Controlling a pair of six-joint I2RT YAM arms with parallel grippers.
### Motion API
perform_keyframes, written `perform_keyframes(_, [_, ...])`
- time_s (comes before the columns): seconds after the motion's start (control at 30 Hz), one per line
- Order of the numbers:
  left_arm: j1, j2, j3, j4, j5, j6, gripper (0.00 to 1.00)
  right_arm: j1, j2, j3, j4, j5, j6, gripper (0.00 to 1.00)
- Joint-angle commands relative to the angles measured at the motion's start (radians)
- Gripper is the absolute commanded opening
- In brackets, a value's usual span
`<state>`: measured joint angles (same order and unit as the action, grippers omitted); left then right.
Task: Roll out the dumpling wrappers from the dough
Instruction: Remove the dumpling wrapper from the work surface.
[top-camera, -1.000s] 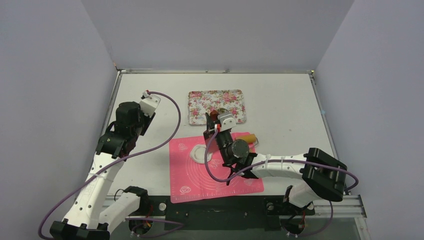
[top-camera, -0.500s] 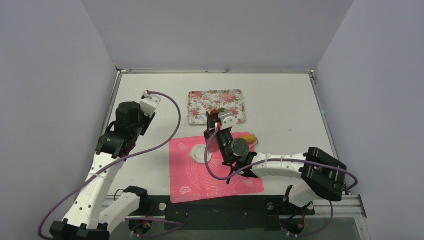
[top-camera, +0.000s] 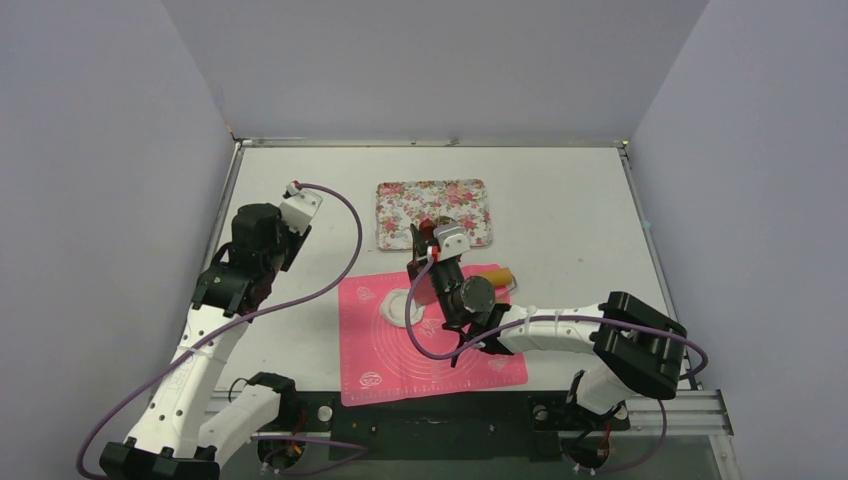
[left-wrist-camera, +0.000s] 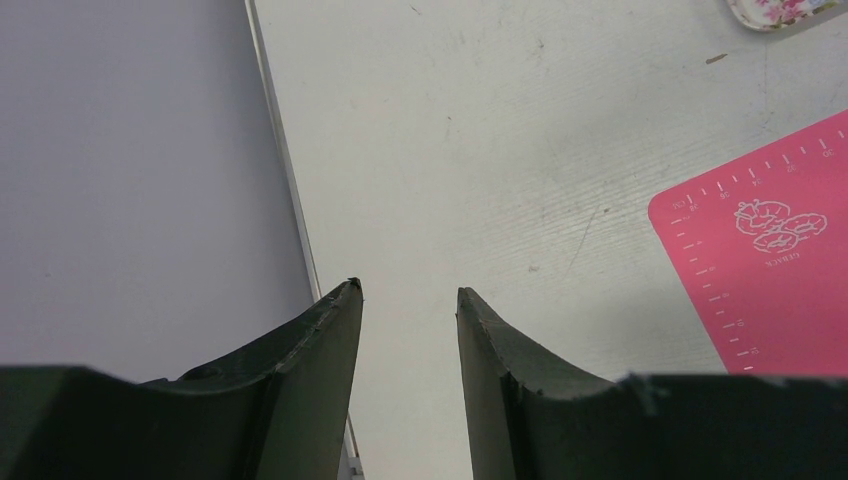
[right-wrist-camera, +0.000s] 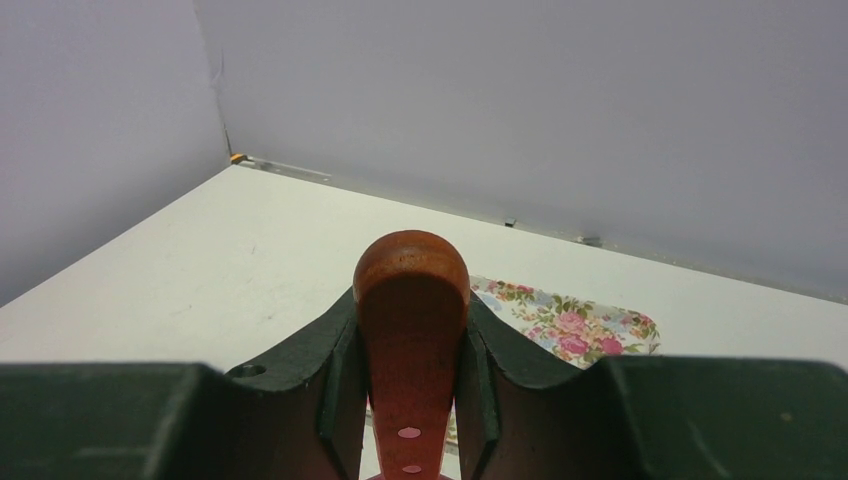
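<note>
A white sheet of dough (top-camera: 398, 306) lies on the pink mat (top-camera: 385, 360), near its far left part. Small white bits (top-camera: 366, 294) lie beside it, too small to tell whether they are dumpling wrappers. My right gripper (top-camera: 428, 265) hovers over the dough's right edge. In the right wrist view that gripper (right-wrist-camera: 410, 300) is shut on a reddish-brown wooden handle (right-wrist-camera: 411, 270) whose rounded end sticks out past the fingertips. My left gripper (left-wrist-camera: 408, 290) is open and holds nothing, over bare table left of the mat (left-wrist-camera: 780, 290). In the top view the left gripper (top-camera: 232, 290) is well apart from the dough.
A flowered tray (top-camera: 400, 205) sits beyond the mat, also in the right wrist view (right-wrist-camera: 600, 330). An orange wooden cylinder (top-camera: 497, 274) lies at the mat's far right edge. The table's raised left rim (left-wrist-camera: 285, 180) runs close by the left gripper.
The right arm has shifted slightly to the left with the handle still in its grip. The left arm has not moved.
</note>
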<state>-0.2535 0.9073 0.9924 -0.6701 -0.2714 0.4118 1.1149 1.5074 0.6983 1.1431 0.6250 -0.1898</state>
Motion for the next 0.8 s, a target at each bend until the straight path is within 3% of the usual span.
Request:
perform_keyframes(0.0, [0.0, -0.007, 0.01, 0.027, 0.017, 0.005, 0.38, -0.008, -0.045, 0.025, 0.029, -0.039, 0.006, 0.0])
perform_keyframes(0.4, [0.0, -0.009, 0.014, 0.024, 0.019, 0.008, 0.38, 0.022, -0.018, 0.03, 0.019, -0.056, -0.064, 0.0])
perform_keyframes(0.77, [-0.035, 0.035, 0.052, 0.005, 0.005, 0.034, 0.38, 0.021, 0.048, 0.073, 0.022, -0.047, -0.001, 0.0])
